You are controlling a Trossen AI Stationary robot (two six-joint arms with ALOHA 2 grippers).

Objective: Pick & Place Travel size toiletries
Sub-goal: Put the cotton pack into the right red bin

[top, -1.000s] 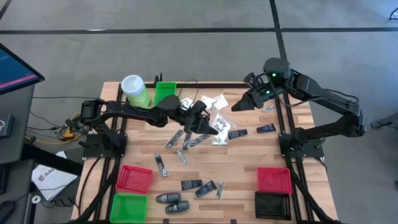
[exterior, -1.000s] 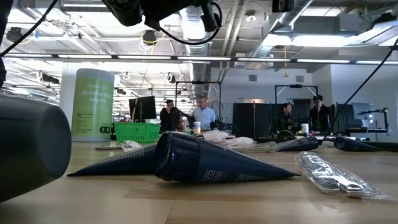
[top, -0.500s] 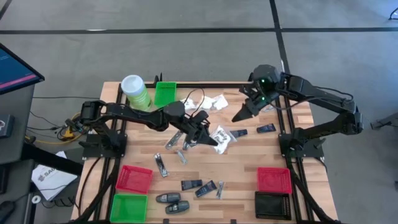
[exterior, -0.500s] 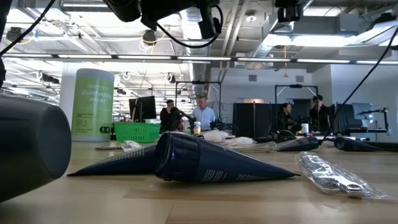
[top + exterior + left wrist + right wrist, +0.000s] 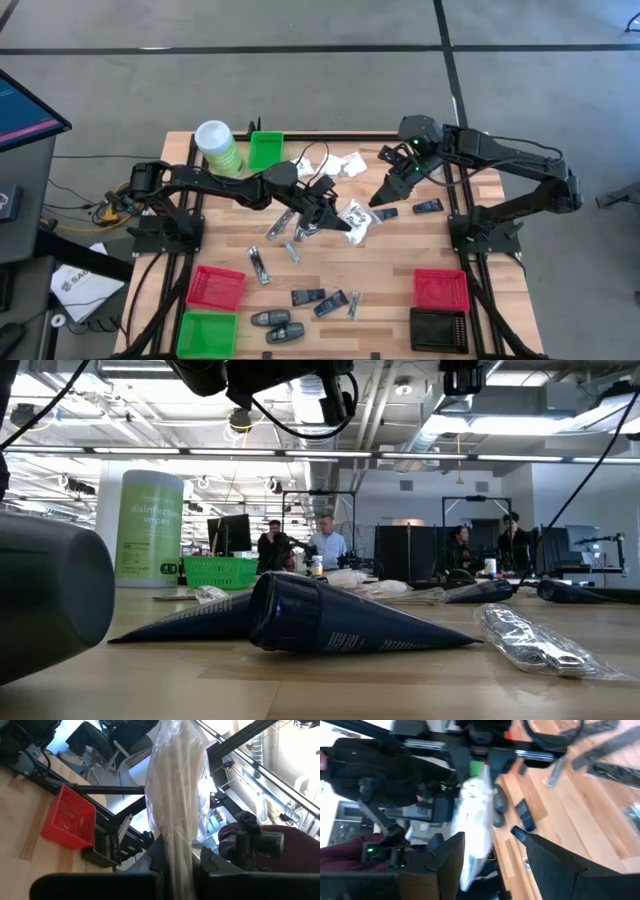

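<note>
Over the middle of slatted wood table [image 5: 400, 262], left gripper [image 5: 345, 222] pinches clear sachet [image 5: 177, 795]; right gripper [image 5: 380, 196], at its 2 o'clock, gapes.

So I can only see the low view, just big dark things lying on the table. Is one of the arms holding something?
Observer: Yes. The left gripper is shut on a clear crinkly packet, lifted off the table.
Operator: Where's the other arm?
Observer: The right gripper is open, over the middle of the table, close beside that packet.
Operator: Are there bins for it?
Observer: A red bin and a black bin sit next to each other on the right arm's side.
</note>
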